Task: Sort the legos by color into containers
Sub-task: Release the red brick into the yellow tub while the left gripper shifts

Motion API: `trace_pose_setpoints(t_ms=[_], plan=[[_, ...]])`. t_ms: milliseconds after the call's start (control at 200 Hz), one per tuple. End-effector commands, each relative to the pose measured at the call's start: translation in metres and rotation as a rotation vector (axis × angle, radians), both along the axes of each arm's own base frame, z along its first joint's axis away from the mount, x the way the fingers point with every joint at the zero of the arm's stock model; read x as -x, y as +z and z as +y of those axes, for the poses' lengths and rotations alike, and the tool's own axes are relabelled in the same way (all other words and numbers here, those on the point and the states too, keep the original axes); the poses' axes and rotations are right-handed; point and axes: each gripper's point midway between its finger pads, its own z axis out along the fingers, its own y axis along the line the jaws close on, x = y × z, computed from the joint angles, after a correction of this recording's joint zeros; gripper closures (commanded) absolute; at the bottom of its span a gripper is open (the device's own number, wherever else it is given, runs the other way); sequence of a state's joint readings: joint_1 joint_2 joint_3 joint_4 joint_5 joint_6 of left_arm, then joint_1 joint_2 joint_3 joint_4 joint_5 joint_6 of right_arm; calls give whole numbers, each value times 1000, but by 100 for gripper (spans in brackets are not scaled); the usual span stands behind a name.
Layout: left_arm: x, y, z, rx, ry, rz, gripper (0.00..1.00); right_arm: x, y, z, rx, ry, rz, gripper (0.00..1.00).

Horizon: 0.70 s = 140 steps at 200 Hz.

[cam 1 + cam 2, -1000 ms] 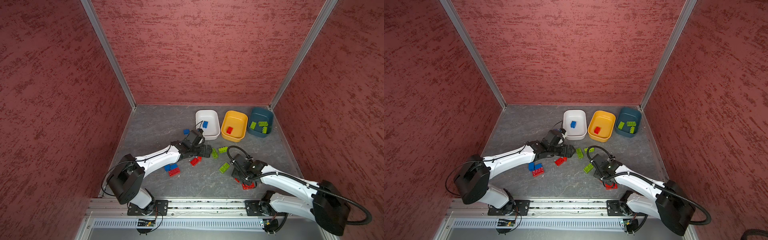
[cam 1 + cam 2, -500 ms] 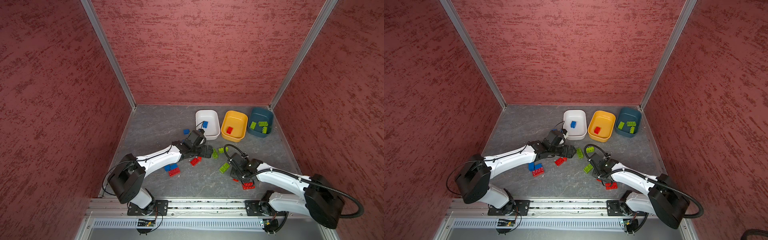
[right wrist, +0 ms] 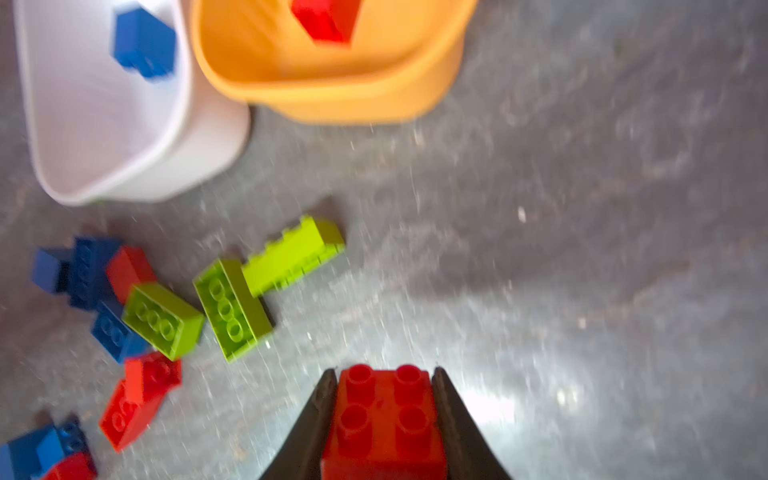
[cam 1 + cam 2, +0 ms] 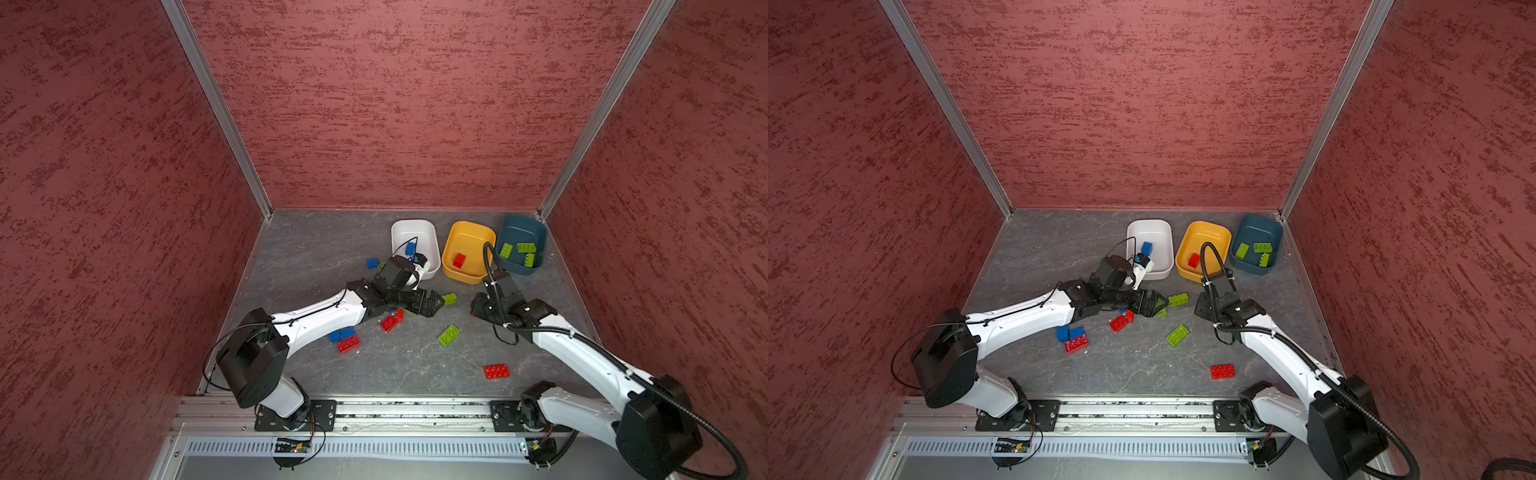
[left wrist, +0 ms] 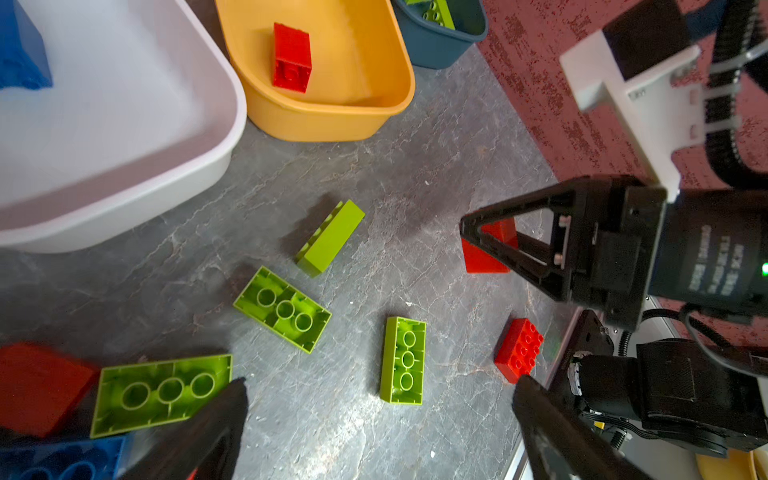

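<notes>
Nearest, approx 5 o'clock: red oblong lego [image 4: 496, 371] flat, studs up, long axis 3–9, near front rail [image 4: 395, 409]. Green oblong [image 4: 449, 335] mid-counter, axis 2–8, bare counter [image 4: 415, 374] all round it. Right jaws closed on square red lego [image 3: 384, 419], studs twd wrist cam; it's off the counter. Left jaws wide open, high over upturned green legos [image 5: 282, 309] at centre. Blue/red cluster [image 4: 345, 338] at 8, by left forearm. Far, 12–2: white tub [image 4: 415, 235], yellow tub [image 4: 463, 276], teal tub [image 4: 519, 269] in a row, long axes approx 12–6. Open room: far-left corner, 10–11.
</notes>
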<state>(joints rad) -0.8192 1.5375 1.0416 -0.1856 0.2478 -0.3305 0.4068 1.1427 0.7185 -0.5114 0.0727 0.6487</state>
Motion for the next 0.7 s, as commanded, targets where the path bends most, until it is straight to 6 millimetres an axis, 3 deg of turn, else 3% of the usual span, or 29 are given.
trace_pose_setpoints(t_ms=[0, 105, 190, 316, 341, 566, 696], plan=[[-16, 26, -4, 55, 25, -128, 1, -43, 33, 9, -18, 94, -142, 79], [-20, 35, 1, 80, 56, -175, 1, -73, 46, 4, -10, 104, -173, 79], [-22, 31, 9, 58, 90, -160, 1, -90, 51, 1, 19, 122, -176, 78], [-34, 4, 35, -44, 238, -79, 1, -118, 53, -19, 90, 87, -187, 78], [-36, -2, 40, -63, 263, -57, 0, -126, 43, -23, 104, 75, -169, 77], [-39, -44, 72, -195, 374, 76, 1, -187, 27, -49, 255, 10, -143, 75], [-35, -67, 91, -300, 413, 133, 1, -206, 24, -65, 369, -25, -100, 62]])
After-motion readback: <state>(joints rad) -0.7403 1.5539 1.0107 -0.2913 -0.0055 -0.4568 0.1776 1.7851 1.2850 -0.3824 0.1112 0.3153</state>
